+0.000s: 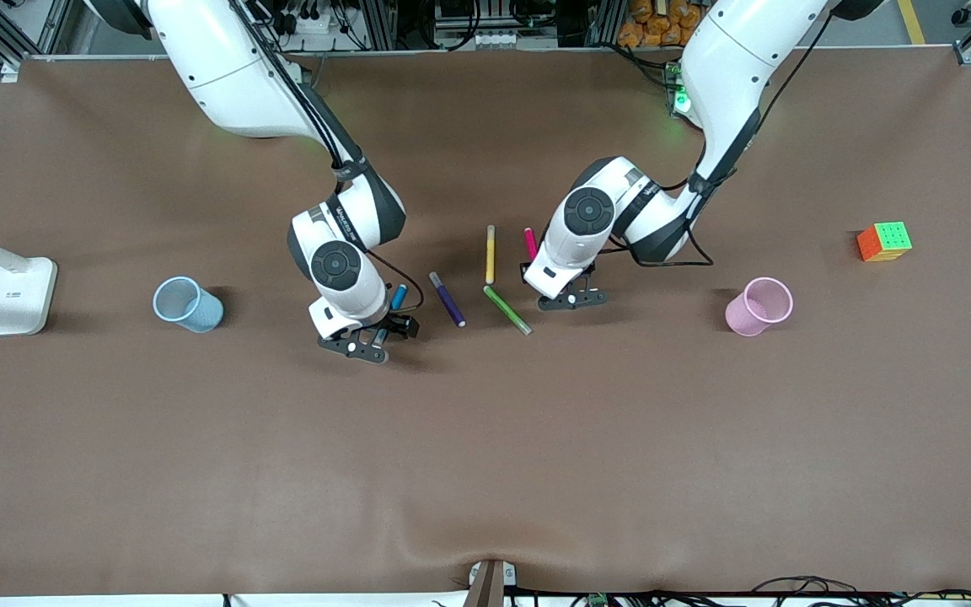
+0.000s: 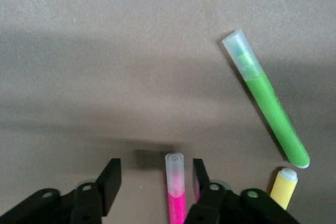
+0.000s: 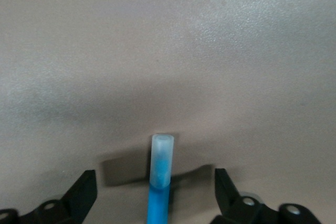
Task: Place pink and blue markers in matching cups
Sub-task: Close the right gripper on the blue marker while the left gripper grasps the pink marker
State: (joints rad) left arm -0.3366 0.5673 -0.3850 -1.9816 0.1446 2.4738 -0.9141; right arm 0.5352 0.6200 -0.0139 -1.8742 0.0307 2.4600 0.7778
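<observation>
The blue marker [image 1: 399, 297] lies on the table, and my right gripper [image 1: 378, 335] is open with its fingers on either side of it. In the right wrist view the blue marker [image 3: 160, 187] sits midway between the spread fingers of the right gripper [image 3: 155, 179], untouched. The pink marker [image 1: 530, 243] lies partly under my left gripper [image 1: 571, 297], which is open. In the left wrist view the pink marker [image 2: 176, 195] lies between the fingers of the left gripper [image 2: 156, 174], close to one finger. The light blue cup [image 1: 189, 304] stands toward the right arm's end. The pink cup [image 1: 759, 306] stands toward the left arm's end.
A dark purple marker [image 1: 447, 298], a yellow marker [image 1: 490, 254] and a green marker [image 1: 507, 309] lie between the two grippers; the green marker [image 2: 270, 103] and yellow marker [image 2: 284, 187] show in the left wrist view. A colour cube [image 1: 884, 241] and a white lamp base [image 1: 18, 295] sit near the table ends.
</observation>
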